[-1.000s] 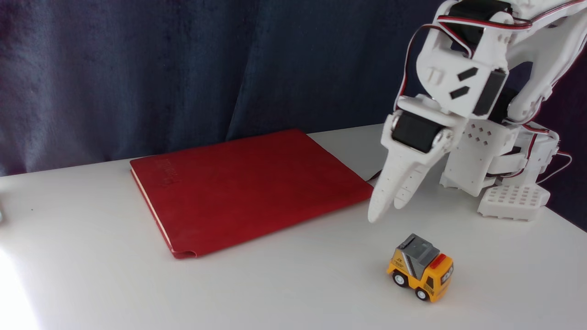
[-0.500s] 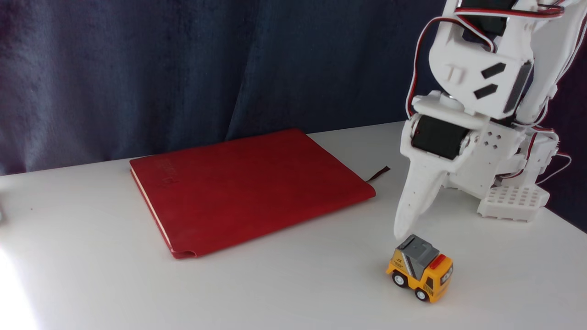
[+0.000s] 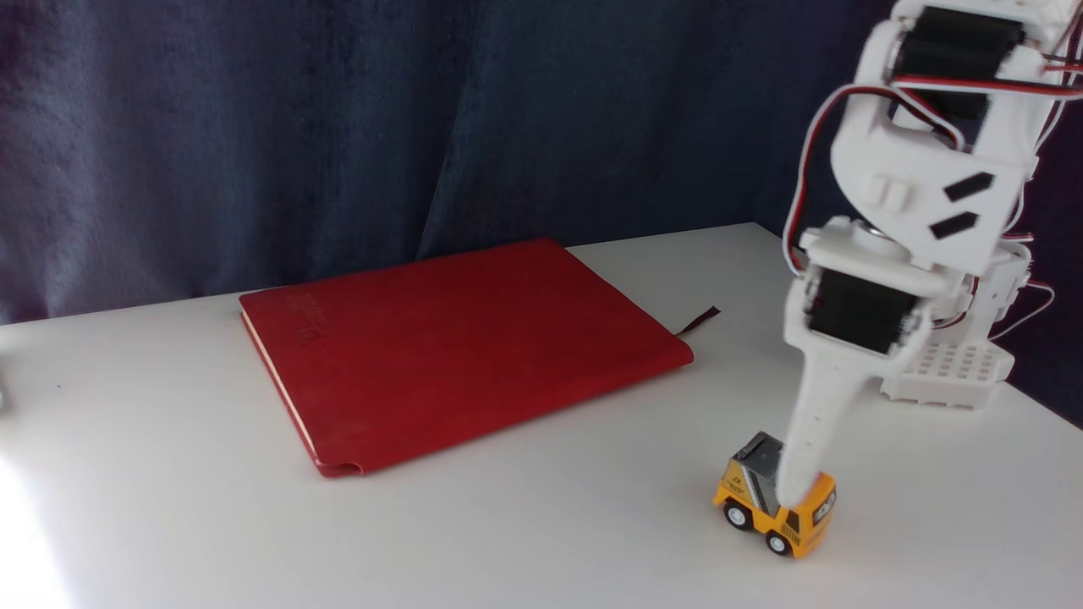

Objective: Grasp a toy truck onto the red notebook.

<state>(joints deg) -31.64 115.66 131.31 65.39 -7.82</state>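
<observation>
Pincer [image 3: 799,499] is down on the toy truck [image 3: 774,506], near right of the counter [image 3: 541,524]. The visible white finger [image 3: 816,431] comes in steeply from above and its tip sits over the truck's top, about where cab meets grey bed. Second finger is hidden behind the first, so I can't tell if the pincer is spread, pressed together, or already pinching the truck. No gap visible either way.

Truck stands upright on all its wheels on the counter, cab pointing near-right, bed toward far-left. Not lifted yet as far as I can judge: wheels look planted.

The steep approach makes sense: truck is small and short, so a top-down reach lets the fingers straddle the body across its narrow width instead of bumping it sideways and making it roll.

Red notebook [image 3: 457,347] lies flat and closed, left of the truck and further back, well apart from it. Ribbon bookmark [image 3: 699,320] pokes out by its right near corner. Cover is broad and flat, so an easy drop target; a rough placement will do.

Arm base [image 3: 948,372] sits far right, behind the truck, with the wrist folded downward, which explains the near-vertical finger angle.

My read: grasp step in progress, transfer not started. Risk is the truck rolling on its wheels if the fingers close off-centre.
</observation>
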